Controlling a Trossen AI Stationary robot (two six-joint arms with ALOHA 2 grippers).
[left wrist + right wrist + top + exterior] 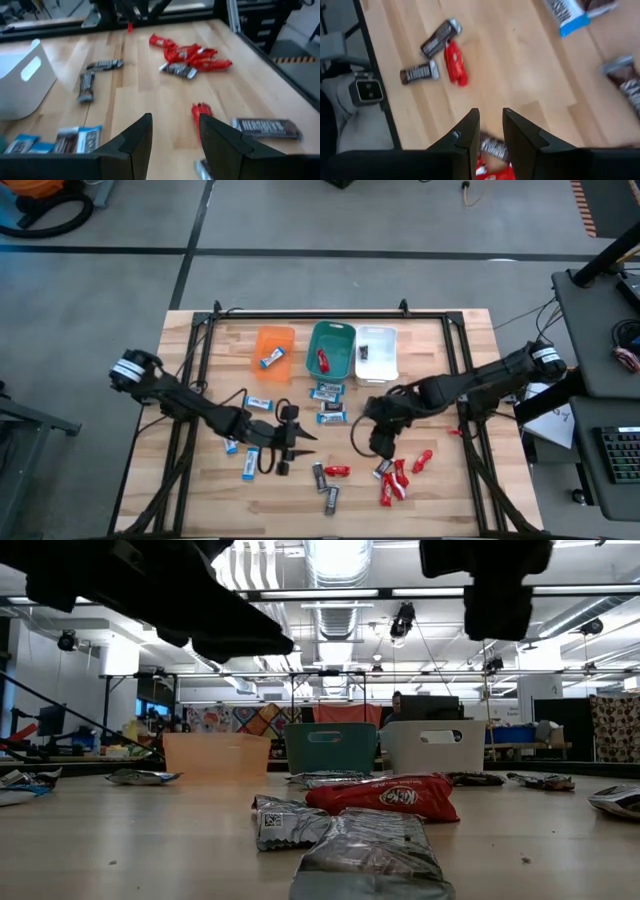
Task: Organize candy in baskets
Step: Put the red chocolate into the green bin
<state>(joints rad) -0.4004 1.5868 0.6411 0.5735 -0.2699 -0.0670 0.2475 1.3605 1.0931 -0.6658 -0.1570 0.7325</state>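
Observation:
Three baskets stand in a row at the far side: orange [273,350] with a blue-and-white bar, teal [331,350] with a red bar, white [377,353] with a dark bar. Loose candy lies on the table: blue-and-white bars [329,404], a red bar [337,471], dark bars [324,486] and a red pile [395,480]. My left gripper [290,442] is open and empty above the table's middle, with the red bar [201,114] ahead of its fingers. My right gripper [491,127] hovers over the red pile with a narrow gap; a dark bar [492,146] lies below it.
More blue-and-white bars [241,457] lie under the left arm near the front left. Black frame rails [300,313] run along the table's far edge and sides. Bare wood shows at the front left and far right corners.

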